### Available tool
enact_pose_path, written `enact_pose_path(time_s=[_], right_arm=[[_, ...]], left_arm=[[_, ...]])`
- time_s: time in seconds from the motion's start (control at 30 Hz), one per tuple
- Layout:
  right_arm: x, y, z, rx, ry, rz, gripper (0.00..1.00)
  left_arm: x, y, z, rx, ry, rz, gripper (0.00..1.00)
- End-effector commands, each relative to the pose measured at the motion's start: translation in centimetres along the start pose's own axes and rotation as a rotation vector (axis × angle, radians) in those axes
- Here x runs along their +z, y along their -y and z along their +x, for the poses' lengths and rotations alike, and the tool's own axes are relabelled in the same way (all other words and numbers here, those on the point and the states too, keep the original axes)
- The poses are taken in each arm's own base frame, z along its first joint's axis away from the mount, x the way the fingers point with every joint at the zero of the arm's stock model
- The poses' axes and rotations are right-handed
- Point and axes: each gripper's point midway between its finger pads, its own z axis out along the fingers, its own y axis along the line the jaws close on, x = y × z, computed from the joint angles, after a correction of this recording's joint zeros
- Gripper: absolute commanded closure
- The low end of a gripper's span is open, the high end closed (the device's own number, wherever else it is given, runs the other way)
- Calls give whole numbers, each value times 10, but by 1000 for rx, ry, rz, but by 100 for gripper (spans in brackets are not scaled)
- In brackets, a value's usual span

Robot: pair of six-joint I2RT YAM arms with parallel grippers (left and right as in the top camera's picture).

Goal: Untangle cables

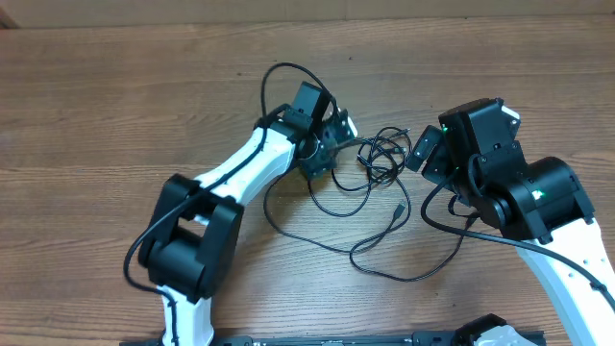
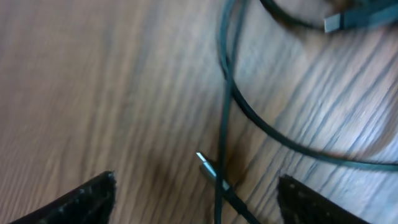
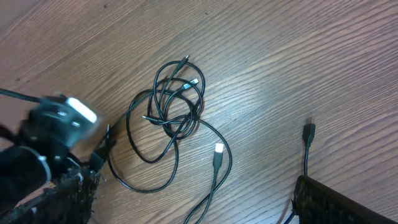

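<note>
While neither hand grips anything, the main risk sits with the left hand (image 2: 196, 186). Its fingers are spread wide with nothing clamped, yet two strands cross in the gap beside a small plug (image 2: 203, 160) (silver tip pointing to 11 o'clock in the left wrist view). Closing here could catch both strands at once. A pull would then drag the whole bundle or cinch it tighter instead of freeing one cord. The plug could also snag on a loop if drawn back through.

The cables (image 1: 384, 154) lie in a loose knot on the worktop (image 1: 115, 115), about 3 o'clock from its centre in the overhead view. One strand trails off toward 6 o'clock in a wide bend.

Second risk: the right hand (image 3: 194, 186) is likewise released and holds nothing, so nothing pins the knot. Any tug from the left would likely slide it along.

Pose. The left arm reaches up from 7 o'clock, hand low over the wood at the knot's 9 o'clock edge. The right arm bends in from 4 o'clock, hand on the knot's 3 o'clock side. I judge it higher, since its camera takes in the whole tangle. Whether either hand touches a cord, I cannot tell.
</note>
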Motion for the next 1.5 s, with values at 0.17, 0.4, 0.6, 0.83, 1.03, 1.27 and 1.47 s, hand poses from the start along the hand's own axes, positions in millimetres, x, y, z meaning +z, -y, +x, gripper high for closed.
enact_pose_path(time_s=[0.17,0.4,0.6,0.83,1.03,1.27,1.47], right_arm=[[-6,-1,-9,13,44,-19,0],[-6,-3,-11,15,52,-27,0],[-6,-7,-15,22,67,-44,0],[-6,-13,-8,53,29,-77,0],[-6,-12,2,45,-22,-81,0],[-14,-44,29,32,-185,-257,0],[-3,-79,63,74,-377,-430,0]], left_arm=[[21,19,-7,170,59,108,31],[43,26,-6,175,76,137,48],[57,28,-2,181,66,139,96],[-18,-41,-44,-111,161,-97,96],[-164,-69,-76,-274,397,-204,96],[-279,-44,-67,-355,535,-204,96],[-326,-36,-63,-709,662,-125,96]])
